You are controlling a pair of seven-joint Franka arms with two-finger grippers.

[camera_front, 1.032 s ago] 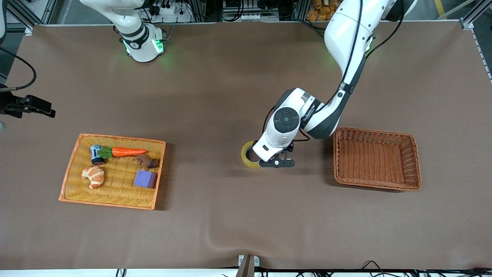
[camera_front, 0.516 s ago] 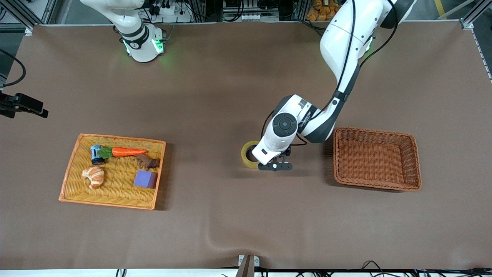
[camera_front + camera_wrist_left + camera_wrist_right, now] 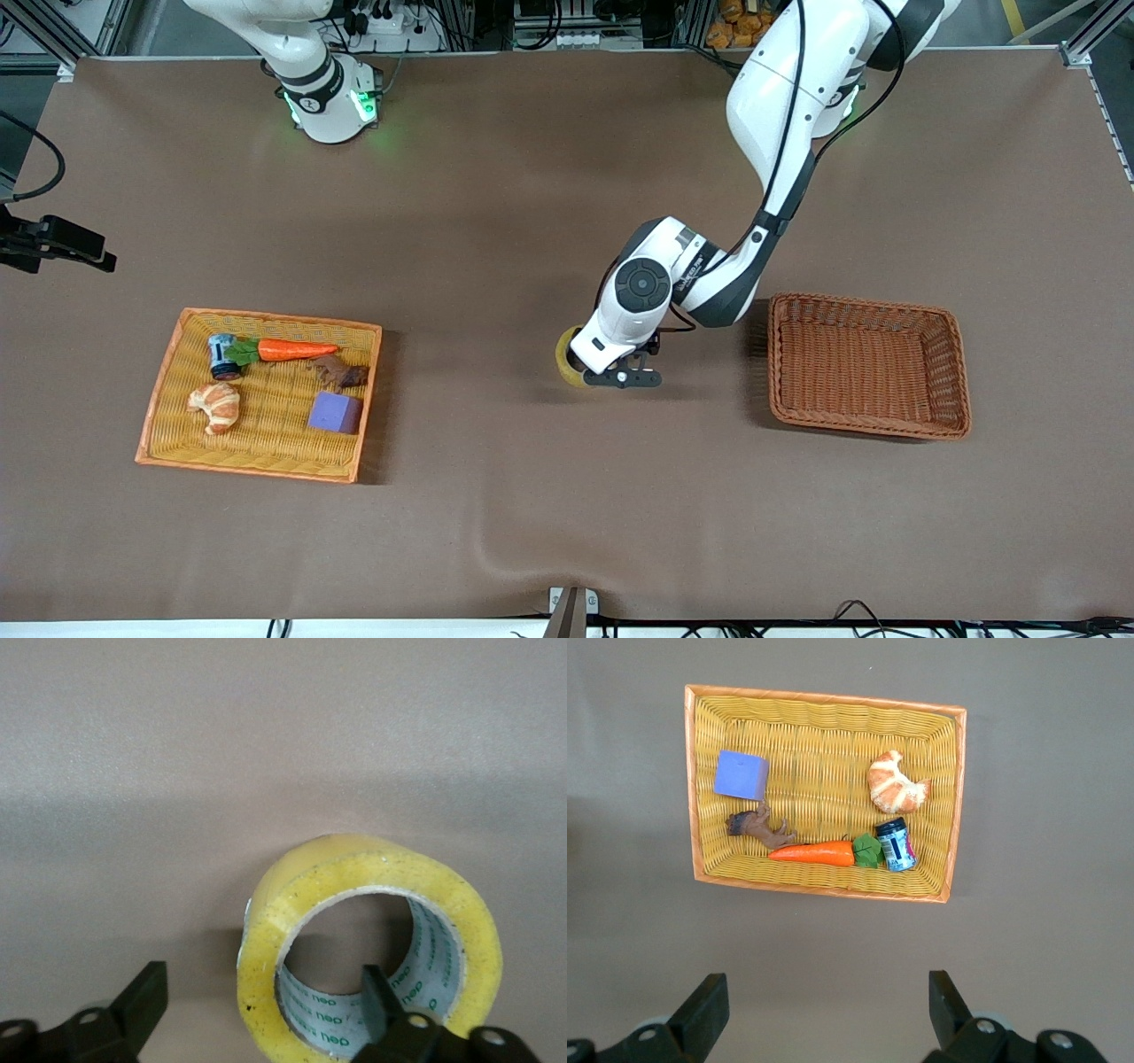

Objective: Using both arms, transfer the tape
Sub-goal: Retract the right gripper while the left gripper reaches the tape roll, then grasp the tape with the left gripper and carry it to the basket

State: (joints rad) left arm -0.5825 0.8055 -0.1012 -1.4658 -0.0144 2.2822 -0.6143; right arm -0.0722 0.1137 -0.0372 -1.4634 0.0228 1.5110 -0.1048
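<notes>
The tape (image 3: 564, 361), a yellowish roll with a grey-white core, lies flat on the brown table near its middle, mostly hidden under the left arm's hand. In the left wrist view the tape (image 3: 266, 948) fills the lower part. My left gripper (image 3: 611, 377) is open and low over the roll. It (image 3: 261, 997) straddles the roll's wall, with one finger (image 3: 379, 992) inside the core and the other (image 3: 146, 997) outside. My right gripper (image 3: 93, 255) waits high up at the right arm's end of the table. It (image 3: 826, 1001) is open and empty.
An empty brown wicker basket (image 3: 939, 323) stands beside the tape toward the left arm's end. A yellow wicker tray (image 3: 168, 354) toward the right arm's end holds a carrot (image 3: 297, 350), a croissant (image 3: 215, 406), a purple block (image 3: 335, 412), a brown toy and a small can.
The left arm has shifted toward the right arm's end and its gripper now covers more of the tape. The right gripper has barely moved.
</notes>
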